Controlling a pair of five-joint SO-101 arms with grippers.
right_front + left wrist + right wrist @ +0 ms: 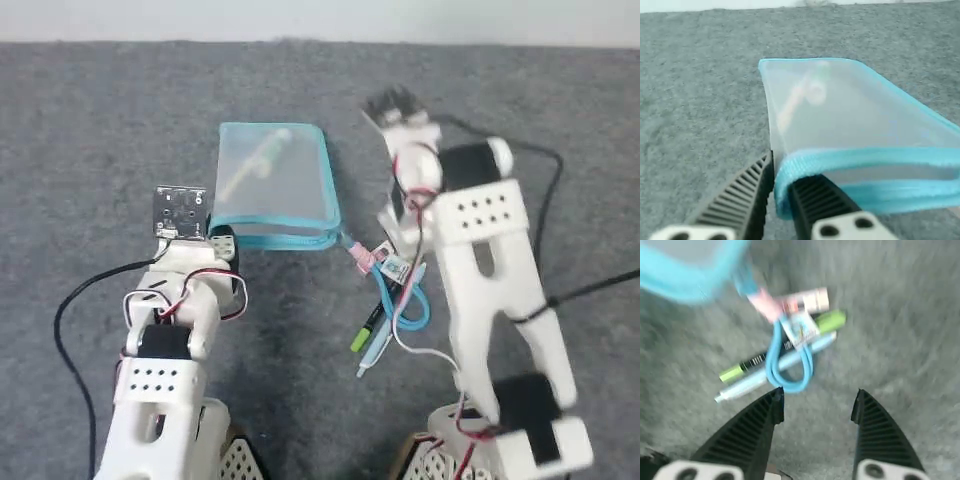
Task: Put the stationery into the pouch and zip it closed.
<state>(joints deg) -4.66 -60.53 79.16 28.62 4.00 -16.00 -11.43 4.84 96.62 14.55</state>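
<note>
A translucent pouch (270, 185) with teal trim lies on the grey mat, and a pale item (255, 165) shows through it. My left gripper (782, 197) is shut on the pouch's (850, 120) teal zip edge at its near left corner. A green-ended pen (366, 330) and a light blue pen (385, 342) lie side by side under a blue cord loop (410, 300), just off the pouch's zip end. My right gripper (817, 400) is open and hovers over these pens (785, 360), touching nothing.
A pink tag (767, 305) with small labels hangs from the zip pull next to the blue loop (790, 365). Grey mat (100, 120) stretches out to the left of and behind the pouch. Cables trail by both arm bases.
</note>
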